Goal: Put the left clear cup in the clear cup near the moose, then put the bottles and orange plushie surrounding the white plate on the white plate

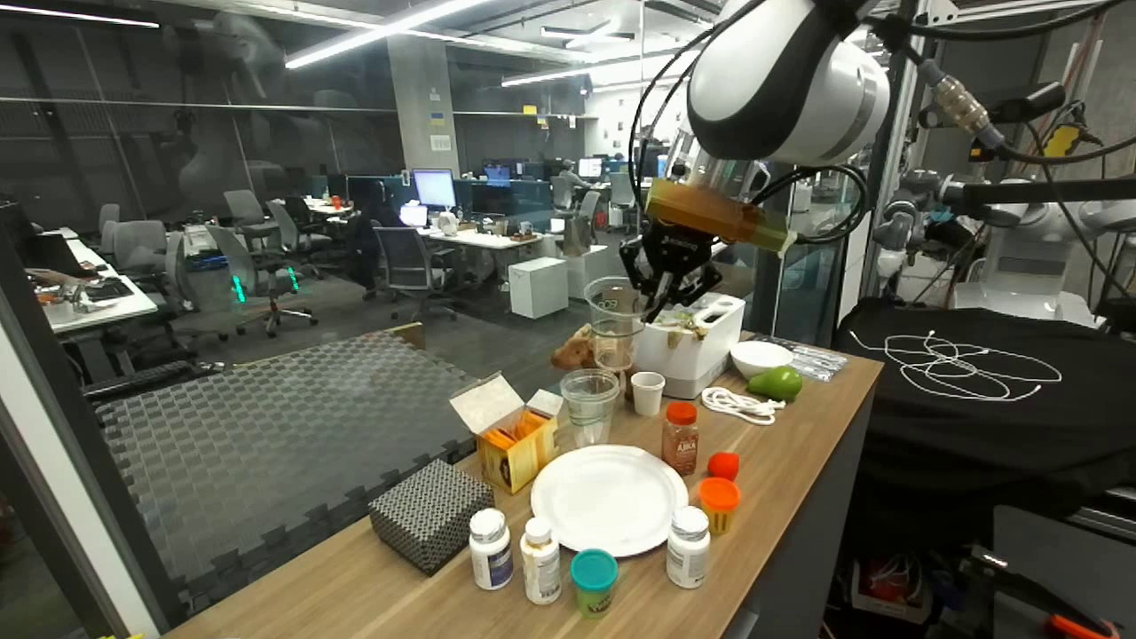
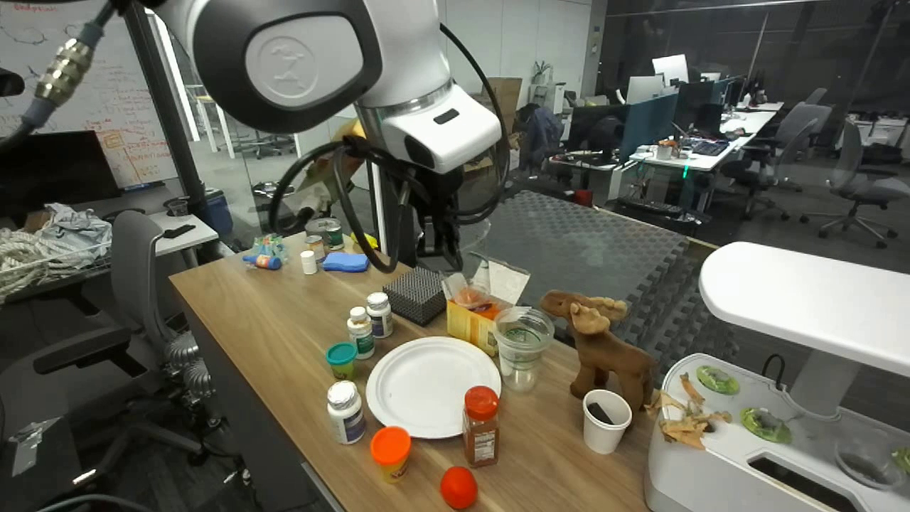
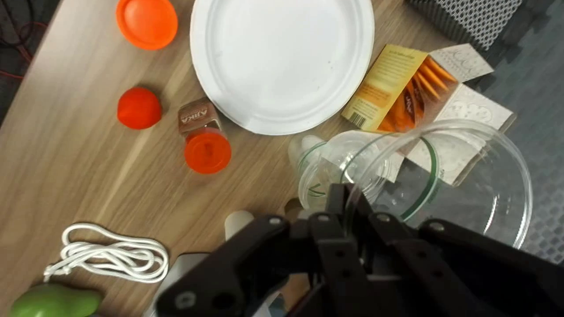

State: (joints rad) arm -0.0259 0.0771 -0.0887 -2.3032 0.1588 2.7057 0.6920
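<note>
My gripper is shut on the wall of a clear cup and holds it raised. In an exterior view this held cup hangs above the standing clear cup, apart from it. The standing cup is beside the brown moose. The white plate is bare. Around it are several white bottles, a teal-lidded tub, an orange-lidded tub, a red-capped spice bottle and a round orange-red plushie. The white bottles are out of the wrist view.
A yellow open box and a black mesh block stand along the glass side. A paper cup and white planter stand past the moose. White cord and a green pear lie near the planter.
</note>
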